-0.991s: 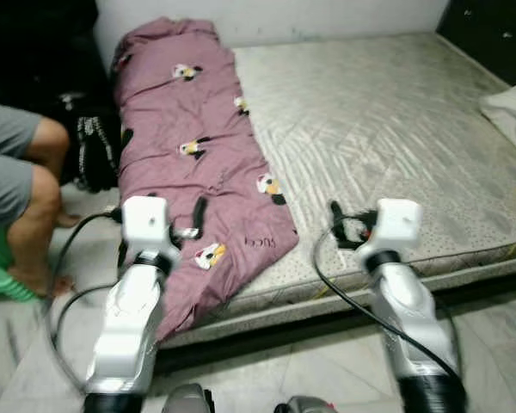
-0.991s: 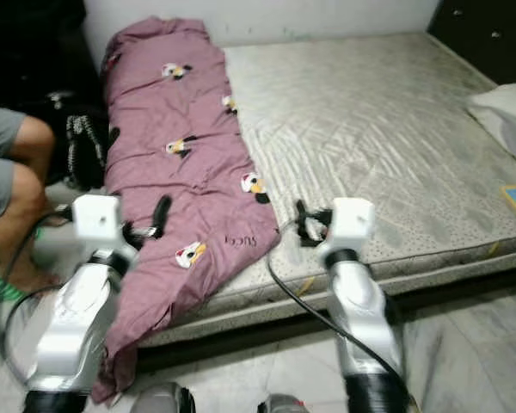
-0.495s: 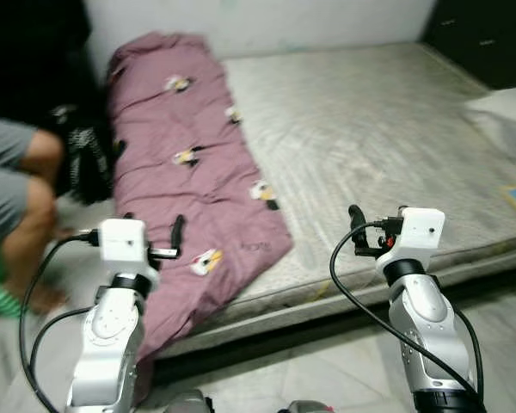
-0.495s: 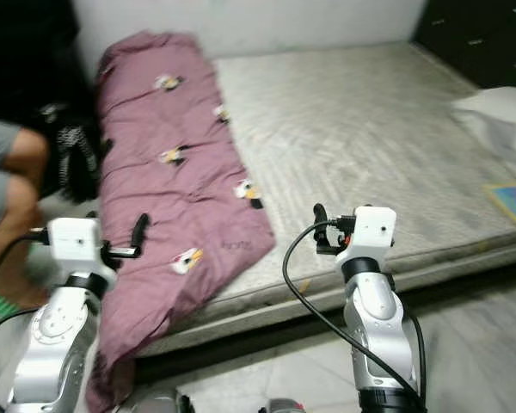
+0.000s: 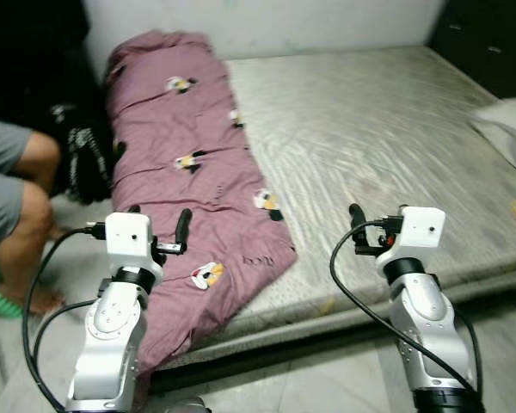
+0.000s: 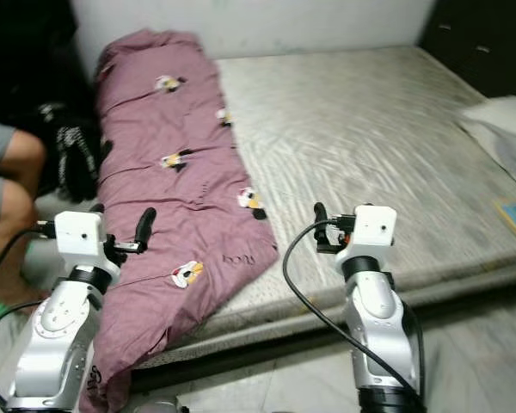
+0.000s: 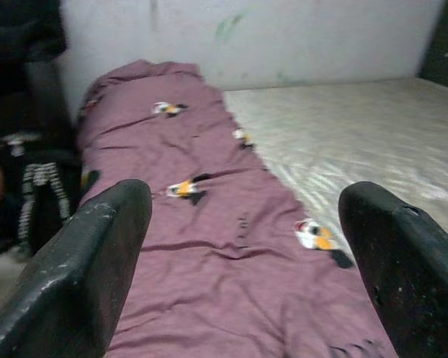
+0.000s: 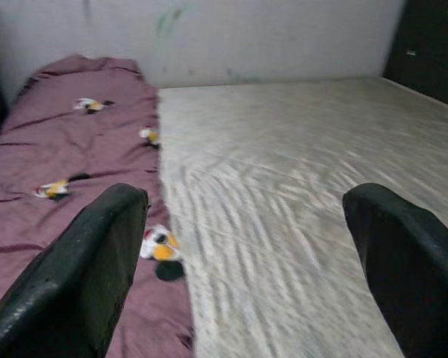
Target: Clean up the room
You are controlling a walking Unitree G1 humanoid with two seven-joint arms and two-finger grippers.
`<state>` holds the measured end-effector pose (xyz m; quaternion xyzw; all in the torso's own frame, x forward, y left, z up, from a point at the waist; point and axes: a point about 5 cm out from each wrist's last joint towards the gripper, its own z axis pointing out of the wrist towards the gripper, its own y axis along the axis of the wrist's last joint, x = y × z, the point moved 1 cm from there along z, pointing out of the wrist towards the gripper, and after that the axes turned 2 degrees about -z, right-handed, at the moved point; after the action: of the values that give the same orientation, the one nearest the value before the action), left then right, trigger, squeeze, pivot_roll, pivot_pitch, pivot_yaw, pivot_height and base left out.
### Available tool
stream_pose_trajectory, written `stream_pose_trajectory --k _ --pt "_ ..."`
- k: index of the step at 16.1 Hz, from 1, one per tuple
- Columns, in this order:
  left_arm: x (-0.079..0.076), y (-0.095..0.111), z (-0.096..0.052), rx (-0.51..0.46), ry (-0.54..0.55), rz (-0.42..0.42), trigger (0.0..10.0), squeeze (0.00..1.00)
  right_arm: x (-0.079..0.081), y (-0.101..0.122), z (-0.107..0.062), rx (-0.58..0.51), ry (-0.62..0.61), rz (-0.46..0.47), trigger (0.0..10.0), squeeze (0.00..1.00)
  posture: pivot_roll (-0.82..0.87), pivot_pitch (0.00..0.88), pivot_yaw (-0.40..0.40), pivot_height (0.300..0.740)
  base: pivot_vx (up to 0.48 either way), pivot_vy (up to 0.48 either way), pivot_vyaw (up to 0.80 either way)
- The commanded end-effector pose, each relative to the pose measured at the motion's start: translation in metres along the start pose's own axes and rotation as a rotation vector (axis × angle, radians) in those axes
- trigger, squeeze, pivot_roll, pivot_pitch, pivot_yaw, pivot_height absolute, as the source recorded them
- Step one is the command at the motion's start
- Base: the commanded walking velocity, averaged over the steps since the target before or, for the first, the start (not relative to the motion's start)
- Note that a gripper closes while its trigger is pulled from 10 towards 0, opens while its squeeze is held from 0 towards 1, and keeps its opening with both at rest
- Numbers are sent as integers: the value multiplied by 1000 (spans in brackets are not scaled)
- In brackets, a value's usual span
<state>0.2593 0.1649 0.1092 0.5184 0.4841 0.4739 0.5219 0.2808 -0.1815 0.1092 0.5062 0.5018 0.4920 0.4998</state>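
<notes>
A mauve blanket (image 5: 185, 163) with small penguin prints lies folded in a long strip along the left side of a bare grey mattress (image 5: 378, 129). Its near end droops over the mattress's front edge. My left gripper (image 5: 159, 222) hovers open above that near end, and the wrist view shows its fingers (image 7: 82, 268) wide apart with the blanket (image 7: 209, 246) between them. My right gripper (image 5: 361, 231) is open too, held over the bare mattress near the front edge, to the right of the blanket's corner. Nothing is held in either one.
A person's bare knee (image 5: 30, 163) and leg are at the left, beside a black patterned bag (image 5: 86, 159). A white pillow (image 5: 509, 116) lies at the mattress's right edge, with a dark cabinet (image 5: 490, 39) behind. Grey tiled floor (image 5: 310, 374) runs before the bed.
The head camera has shifted, so the whole scene sits slightly differently. Both arms have shifted a little, and the right one has risen slightly. The blanket lies as before, and both grippers stay open.
</notes>
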Motion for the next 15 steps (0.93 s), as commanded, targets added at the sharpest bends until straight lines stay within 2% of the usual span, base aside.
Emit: stream_pose_trajectory --k 1,3,7,12,15 --pt "-1 5 1 -20 1 -2 10000 0 -3 -1 -1 9 -12 -2 10000 0 -16 0 -3 740 0 0 0" --pt "-1 7 1 -36 19 4 10000 0 -3 -1 0 10 -12 -4 10000 0 -13 0 -4 740 0 0 0" --pt "-1 5 3 -4 39 -12 10000 0 -2 -3 1 19 -18 -4 10000 0 -14 0 -4 740 0 0 0" --pt "-4 10 3 -12 3 -33 10000 0 4 -2 5 23 5 -27 10000 0 -4 0 0 740 0 0 -770" --pt "-3 10 1 -9 15 -30 10000 0 5 -2 4 22 6 -18 10000 0 -10 3 2 740 0 0 0"
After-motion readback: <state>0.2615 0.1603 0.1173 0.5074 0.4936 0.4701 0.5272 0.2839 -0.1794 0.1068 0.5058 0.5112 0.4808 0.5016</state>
